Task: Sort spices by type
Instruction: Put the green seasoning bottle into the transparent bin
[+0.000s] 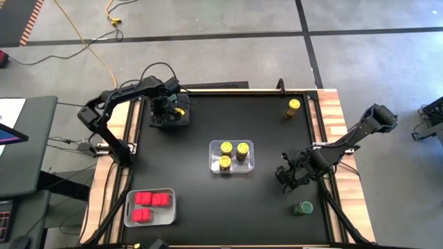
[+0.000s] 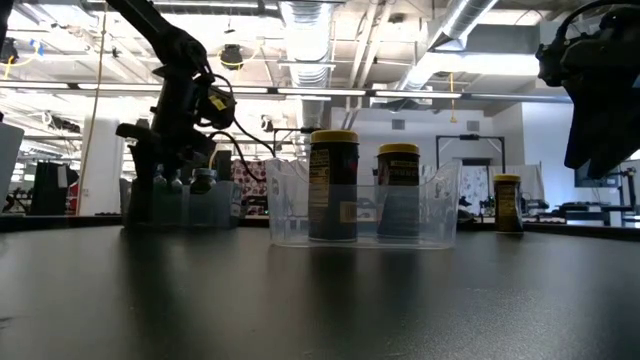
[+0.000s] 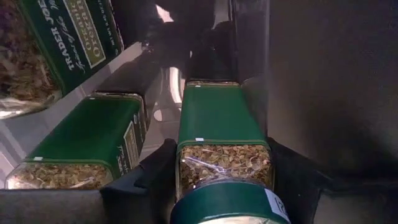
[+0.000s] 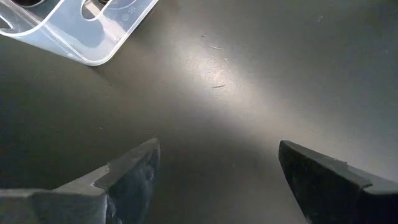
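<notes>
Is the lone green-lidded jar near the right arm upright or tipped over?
Upright, it seems: from above, the green-lidded jar shows its round lid and part of its body, standing alone on the table, untouched by the open right pincer.

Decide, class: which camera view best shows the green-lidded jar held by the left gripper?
The left wrist view: the green-lidded jar fills it, clamped between the left gripper's fingers. The high view has it hidden under the arm; the low view shows only dim shapes there; the right wrist view misses it.

Black matte tabletop with light wooden edges, clear plastic rectangular bin at its centre, second clear plastic bin near the front left corner, yellow cable across grey floor.
</notes>
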Controlling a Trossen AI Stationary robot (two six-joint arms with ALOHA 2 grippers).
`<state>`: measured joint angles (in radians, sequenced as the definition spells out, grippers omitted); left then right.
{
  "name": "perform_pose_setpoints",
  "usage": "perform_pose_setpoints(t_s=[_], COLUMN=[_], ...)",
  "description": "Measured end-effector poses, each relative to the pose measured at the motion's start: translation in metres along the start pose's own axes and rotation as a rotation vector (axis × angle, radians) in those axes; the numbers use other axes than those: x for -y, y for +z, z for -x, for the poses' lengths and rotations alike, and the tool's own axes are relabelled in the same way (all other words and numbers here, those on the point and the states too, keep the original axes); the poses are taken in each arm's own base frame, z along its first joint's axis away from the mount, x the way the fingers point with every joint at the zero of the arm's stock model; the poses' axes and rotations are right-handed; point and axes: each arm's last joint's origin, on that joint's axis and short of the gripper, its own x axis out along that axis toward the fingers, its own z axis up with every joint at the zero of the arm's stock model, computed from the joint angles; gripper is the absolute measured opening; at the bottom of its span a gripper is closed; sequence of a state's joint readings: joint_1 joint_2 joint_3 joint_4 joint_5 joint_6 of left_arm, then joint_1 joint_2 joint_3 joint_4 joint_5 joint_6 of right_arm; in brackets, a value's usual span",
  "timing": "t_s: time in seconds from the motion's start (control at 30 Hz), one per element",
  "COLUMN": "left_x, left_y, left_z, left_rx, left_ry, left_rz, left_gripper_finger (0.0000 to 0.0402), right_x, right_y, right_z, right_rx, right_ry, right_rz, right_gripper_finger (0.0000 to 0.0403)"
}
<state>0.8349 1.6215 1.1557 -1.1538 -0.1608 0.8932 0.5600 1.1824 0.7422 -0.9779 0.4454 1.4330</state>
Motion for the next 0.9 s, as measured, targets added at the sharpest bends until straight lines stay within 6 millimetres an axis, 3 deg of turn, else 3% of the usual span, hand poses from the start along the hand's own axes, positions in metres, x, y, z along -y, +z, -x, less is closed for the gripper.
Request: perform_pose_setpoints(t_s=[0.9], left_x=[-0.0036], left_y=[0.0015], left_z=[0.0074], left_rx=[0.022], left_ry=[0.006], left_rz=[0.028], left_gripper_finger=[0.0196], right_x=[-0.0018], right_y=[0.0002], right_z=[0.0], right_rx=[0.002], right_ry=[0.018], right_rz=[-0.008], right_gripper_finger=[0.0356])
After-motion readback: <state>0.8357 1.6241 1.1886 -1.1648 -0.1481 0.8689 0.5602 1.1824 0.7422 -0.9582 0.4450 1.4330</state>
